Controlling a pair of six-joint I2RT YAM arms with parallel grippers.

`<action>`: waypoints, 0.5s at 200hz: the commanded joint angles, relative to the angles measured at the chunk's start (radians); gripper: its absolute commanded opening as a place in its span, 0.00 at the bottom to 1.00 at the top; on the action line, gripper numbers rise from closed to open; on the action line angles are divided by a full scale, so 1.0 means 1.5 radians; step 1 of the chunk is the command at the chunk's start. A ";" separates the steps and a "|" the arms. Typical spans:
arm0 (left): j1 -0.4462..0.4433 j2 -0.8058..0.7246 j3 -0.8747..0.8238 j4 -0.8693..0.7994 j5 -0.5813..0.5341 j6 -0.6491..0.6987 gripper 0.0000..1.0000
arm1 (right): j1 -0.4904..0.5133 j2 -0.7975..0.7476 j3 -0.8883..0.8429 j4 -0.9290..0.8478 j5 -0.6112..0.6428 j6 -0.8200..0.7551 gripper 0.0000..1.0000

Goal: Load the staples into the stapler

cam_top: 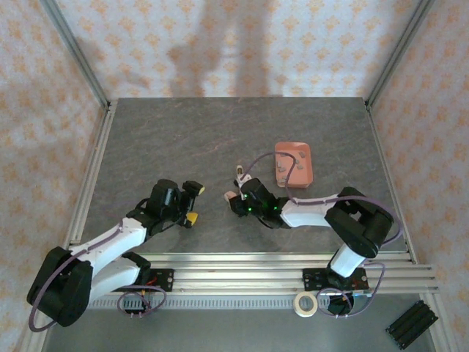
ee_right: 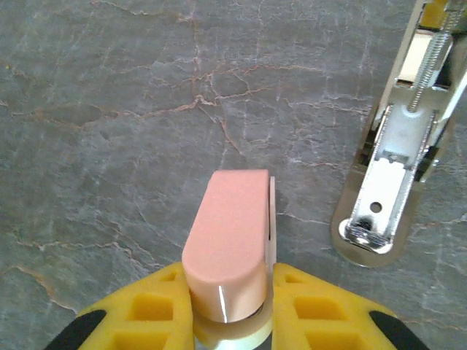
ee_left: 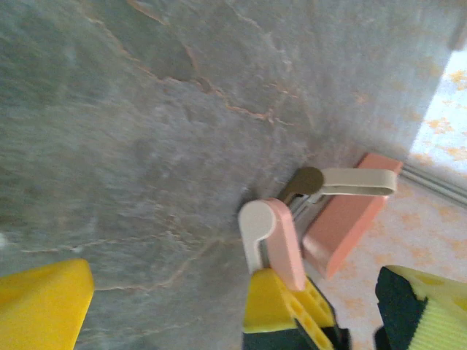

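Stapler (ee_right: 226, 248), hinged open, is clamped by its pink top in the closed right gripper (ee_right: 229, 300); the left gripper (cam_top: 193, 203) stands wide open just left of it, not touching.

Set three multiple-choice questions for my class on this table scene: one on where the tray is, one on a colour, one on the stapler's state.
1. Where is the tray?
A) on the table, beyond the right gripper
B) between the arm bases
C) off the table

2. What colour are the gripper fingers?
A) blue
B) yellow
C) red

3. How is the stapler?
A) open, held by the right gripper
B) shut, lying alone
C) inside the tray

Answers: 1A, the top view shows it past the right gripper; 2B, yellow shows in both wrist views; 3A, its metal channel lies bared beside the clamped part.
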 commanded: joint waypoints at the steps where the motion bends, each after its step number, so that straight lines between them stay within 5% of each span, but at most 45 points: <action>1: -0.002 -0.007 0.020 -0.078 -0.034 0.051 1.00 | -0.001 -0.027 -0.017 -0.023 0.024 -0.040 0.23; 100: -0.002 -0.012 0.009 -0.061 -0.022 0.065 1.00 | 0.030 -0.076 -0.080 -0.043 0.008 -0.046 0.29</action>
